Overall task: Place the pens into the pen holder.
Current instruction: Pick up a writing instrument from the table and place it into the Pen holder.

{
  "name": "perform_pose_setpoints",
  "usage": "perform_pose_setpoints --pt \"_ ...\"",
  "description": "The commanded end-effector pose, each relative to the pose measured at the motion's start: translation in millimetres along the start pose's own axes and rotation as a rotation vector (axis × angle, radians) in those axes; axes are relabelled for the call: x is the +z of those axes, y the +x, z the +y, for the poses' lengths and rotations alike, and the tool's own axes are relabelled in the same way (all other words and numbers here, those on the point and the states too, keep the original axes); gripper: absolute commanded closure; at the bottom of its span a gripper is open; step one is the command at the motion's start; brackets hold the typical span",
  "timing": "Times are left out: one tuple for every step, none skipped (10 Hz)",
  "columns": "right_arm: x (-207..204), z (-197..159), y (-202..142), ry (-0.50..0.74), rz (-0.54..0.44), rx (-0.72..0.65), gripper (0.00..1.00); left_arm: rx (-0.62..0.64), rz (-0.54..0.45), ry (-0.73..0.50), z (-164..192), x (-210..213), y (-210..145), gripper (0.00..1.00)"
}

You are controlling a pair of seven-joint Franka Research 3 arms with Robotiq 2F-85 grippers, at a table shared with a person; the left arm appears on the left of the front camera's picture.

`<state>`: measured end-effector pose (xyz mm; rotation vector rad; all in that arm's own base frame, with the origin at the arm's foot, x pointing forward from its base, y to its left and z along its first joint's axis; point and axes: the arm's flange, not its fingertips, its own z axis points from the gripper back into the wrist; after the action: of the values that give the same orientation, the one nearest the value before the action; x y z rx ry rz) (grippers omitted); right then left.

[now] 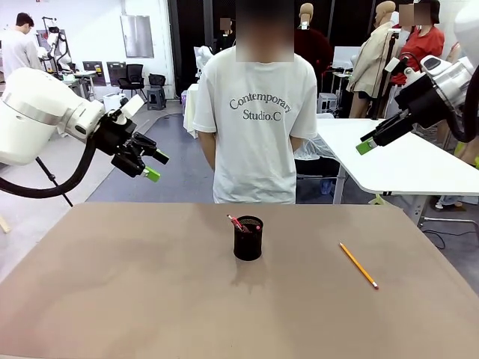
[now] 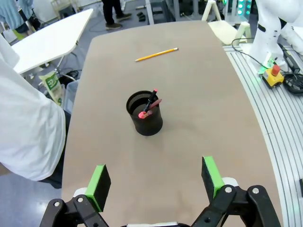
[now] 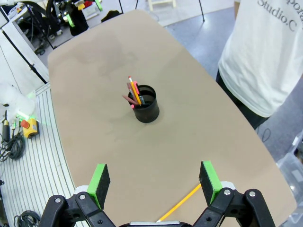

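Observation:
The black mesh pen holder stands upright near the table's middle. Several pens and pencils lean inside it, among them a dark red-brown one and a black one with pink-red ends. A yellow-orange pencil lies flat on the table to the holder's right. My left gripper hangs open and empty high over the table's left side. High at the right, my right gripper is also open and empty.
A person in a white T-shirt stands at the far edge behind the holder. A white table sits beyond the back right. A red emergency button and cables lie off the robot-side edge.

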<state>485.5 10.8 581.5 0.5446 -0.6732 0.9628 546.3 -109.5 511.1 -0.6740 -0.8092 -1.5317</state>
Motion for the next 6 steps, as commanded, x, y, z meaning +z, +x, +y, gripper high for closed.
perform_pose_setpoints --pt "0.7 0.5 2.0 0.008 -0.015 -0.002 0.0 0.004 0.0 -0.005 -2.4 0.0 -0.2 0.0" --pt "0.7 0.5 2.0 0.008 -0.015 -0.002 0.0 0.004 0.0 -0.005 -2.4 0.0 -0.2 0.0" --pt "0.7 0.5 2.0 0.008 -0.015 -0.002 0.0 0.004 0.0 -0.005 -2.4 0.0 -0.2 0.0" --pt "0.7 0.5 2.0 0.008 -0.015 -0.002 0.0 0.004 0.0 -0.005 -2.4 0.0 -0.2 0.0" --pt "0.7 0.5 2.0 0.008 -0.015 -0.002 0.0 0.004 0.0 -0.005 -2.4 0.0 -0.2 0.0" --pt "0.7 0.5 2.0 0.008 -0.015 -0.002 0.0 0.004 0.0 -0.005 -2.4 0.0 -0.2 0.0"
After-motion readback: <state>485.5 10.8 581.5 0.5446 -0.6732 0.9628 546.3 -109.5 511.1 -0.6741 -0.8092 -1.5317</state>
